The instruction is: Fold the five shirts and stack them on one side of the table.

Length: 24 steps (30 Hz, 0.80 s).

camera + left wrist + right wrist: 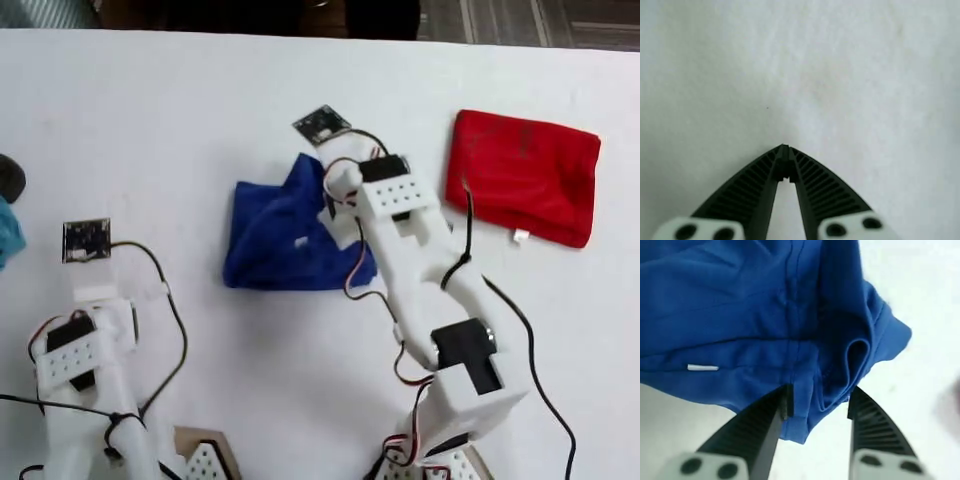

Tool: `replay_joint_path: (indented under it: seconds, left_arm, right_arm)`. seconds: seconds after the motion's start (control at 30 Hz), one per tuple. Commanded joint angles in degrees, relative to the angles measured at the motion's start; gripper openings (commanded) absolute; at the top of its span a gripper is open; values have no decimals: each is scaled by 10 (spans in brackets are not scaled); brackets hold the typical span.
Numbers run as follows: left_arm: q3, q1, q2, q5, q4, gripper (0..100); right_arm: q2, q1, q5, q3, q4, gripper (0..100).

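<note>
Folds of blue shirt (pixel 740 315) between parted right jaws; left jaws closed.

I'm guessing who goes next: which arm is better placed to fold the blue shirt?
Probably the right arm. The right pincer stands open around a fold of the blue shirt; the left pincer is shut over bare table.

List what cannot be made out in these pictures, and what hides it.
Blue shirt, high view: its right side is hidden under the right arm.
Teal cloth, high view: cut off by the left edge; what it is cannot be told.
Right tool, right wrist view: open around a blue fold; whether it touches the cloth is unclear.
</note>
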Motion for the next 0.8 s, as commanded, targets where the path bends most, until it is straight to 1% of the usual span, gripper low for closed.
replay_joint_path:
  seconds: [0.0,0.13,0.33,0.6,0.67,0.73,0.77]
  left_arm:
    - [-2,-3,-11,5,-8,26]
    - [-2,-3,-11,5,-8,26]
    - [-2,-3,-11,5,-8,26]
    - [-2,-3,-11,5,-8,26]
    - [-2,-3,-11,5,-8,26]
    - [-2,-3,-11,5,-8,26]
    - [-2,-3,-11,5,-8,26]
  right_arm:
    - [2,-4,-5,-34,16,181]
    - [10,-6,-5,-34,15,181]
    - [43,-38,-5,-40,8,181]
    - [55,-36,-5,-40,-6,173]
    - [52,-36,-5,-40,-11,120]
    - [51,-35,-5,-40,-24,34]
    - [51,-30,-5,-40,-31,10]
